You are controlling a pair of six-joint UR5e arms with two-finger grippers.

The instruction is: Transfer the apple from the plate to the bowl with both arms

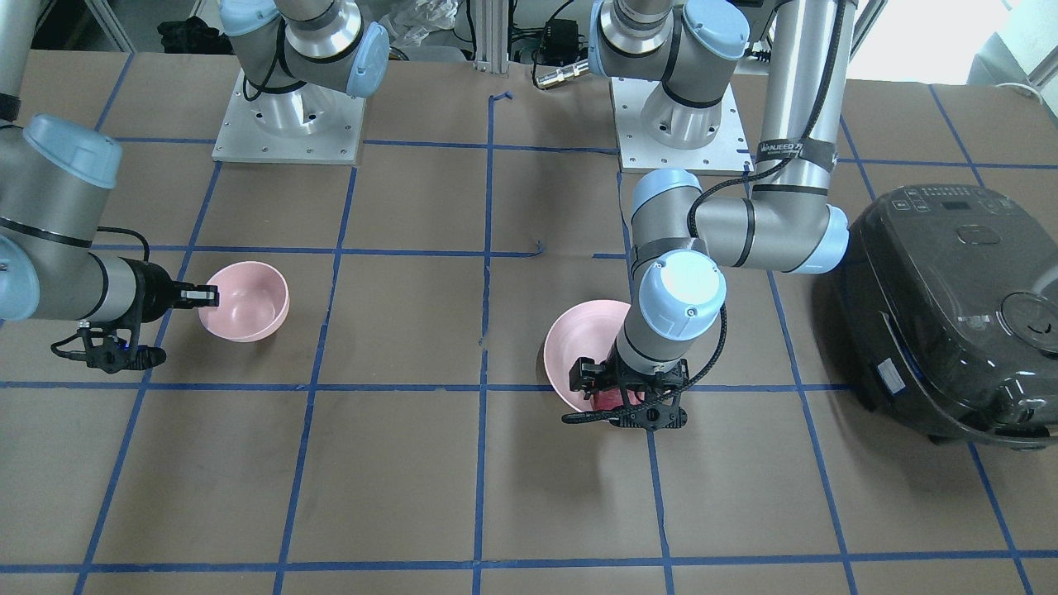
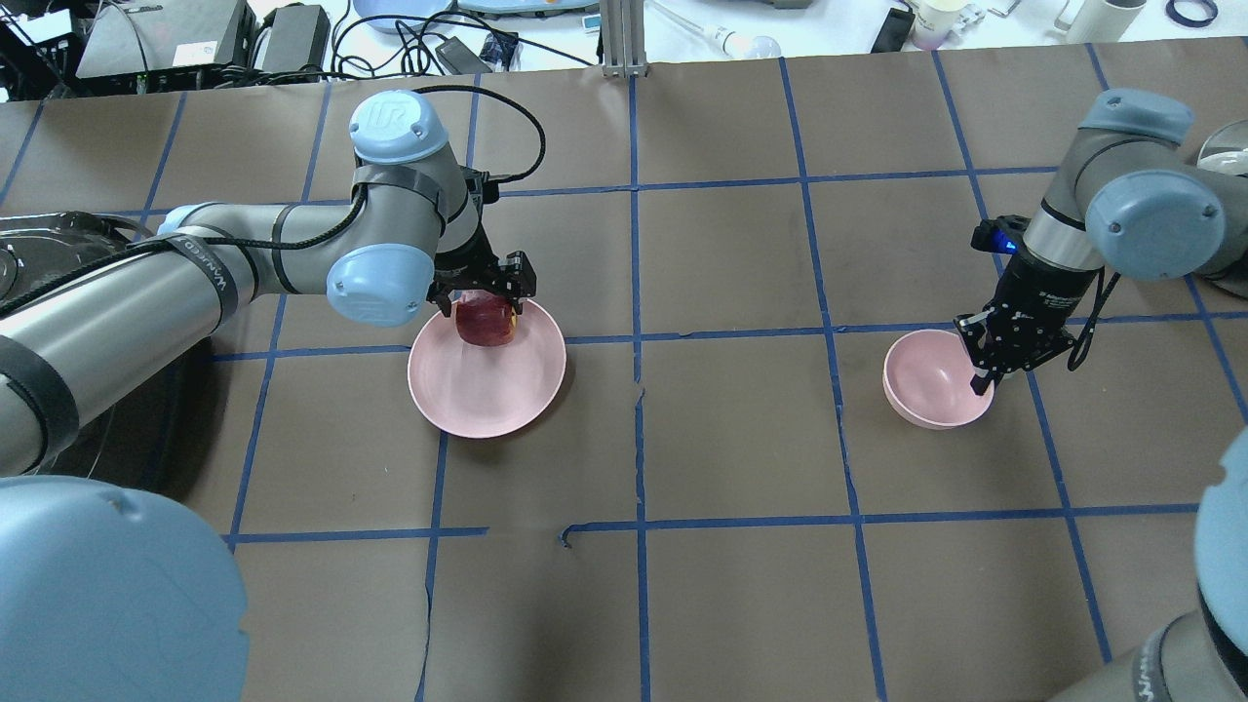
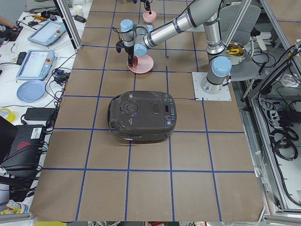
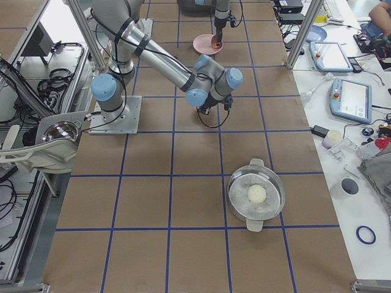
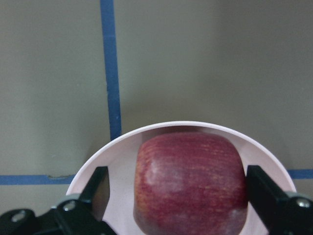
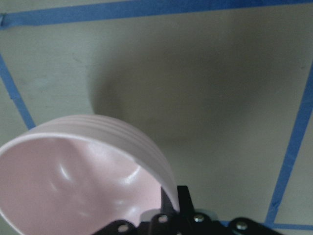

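The dark red apple sits on the far part of the wide pink plate. My left gripper is open and straddles the apple. In the left wrist view the apple lies between the fingers, with a gap on its left side and the right finger against it. The small deep pink bowl stands far to the right. My right gripper is shut on the bowl's right rim. The right wrist view shows the bowl with its rim running into the jaws.
A large dark rice cooker stands beside the plate on my left side. A metal pot holding a white ball stands at the table's right end. Blue tape lines grid the brown table.
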